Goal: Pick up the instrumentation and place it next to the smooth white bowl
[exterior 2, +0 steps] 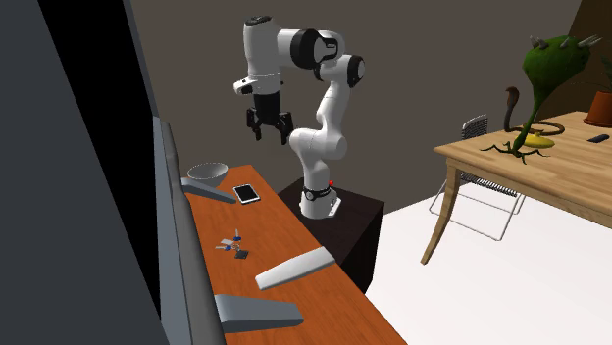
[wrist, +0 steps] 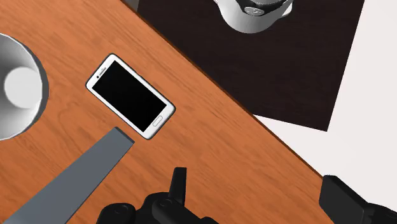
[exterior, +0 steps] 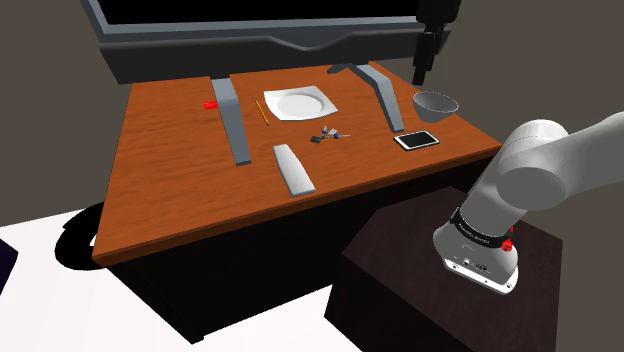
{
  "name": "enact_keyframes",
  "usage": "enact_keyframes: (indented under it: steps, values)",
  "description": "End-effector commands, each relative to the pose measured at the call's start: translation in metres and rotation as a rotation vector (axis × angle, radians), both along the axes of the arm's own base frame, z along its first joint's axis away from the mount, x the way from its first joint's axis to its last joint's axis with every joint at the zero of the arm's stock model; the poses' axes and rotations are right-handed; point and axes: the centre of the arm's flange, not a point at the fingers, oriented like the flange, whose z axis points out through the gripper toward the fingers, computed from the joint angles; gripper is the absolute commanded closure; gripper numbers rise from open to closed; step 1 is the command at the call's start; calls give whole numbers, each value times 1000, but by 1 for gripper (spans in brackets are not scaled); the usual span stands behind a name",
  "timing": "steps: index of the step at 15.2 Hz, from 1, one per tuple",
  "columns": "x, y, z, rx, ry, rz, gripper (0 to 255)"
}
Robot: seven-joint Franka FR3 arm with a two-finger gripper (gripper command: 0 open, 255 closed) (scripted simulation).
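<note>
Shoulder view: the pincer (exterior: 424,72) hangs high, the bowl (exterior: 436,104) below it. The small instrumentation (exterior: 328,133) lies on the desk (exterior: 160,180), well aside. Second exterior view: pincer spread, empty, instrumentation far below. Wrist view: a phone (wrist: 130,95) lies near its fingers.

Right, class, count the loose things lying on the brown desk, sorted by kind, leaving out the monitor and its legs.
bowl: 1
plate: 1
phone: 1
pencil: 1
grey bar: 1
small red thing: 1
small tool: 1
Total: 7
</note>
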Motion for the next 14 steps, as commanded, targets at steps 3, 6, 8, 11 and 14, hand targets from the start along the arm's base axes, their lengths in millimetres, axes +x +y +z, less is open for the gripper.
enact_keyframes:
  steps: [3,6,8,11,14]
  values:
    - [7,19,-15,0,-8,-46,0]
    - [19,47,-38,0,-21,-115,0]
    - [29,65,-53,0,-29,-161,0]
    - [44,91,-76,1,-42,-231,0]
    - [62,117,-98,1,-54,-300,0]
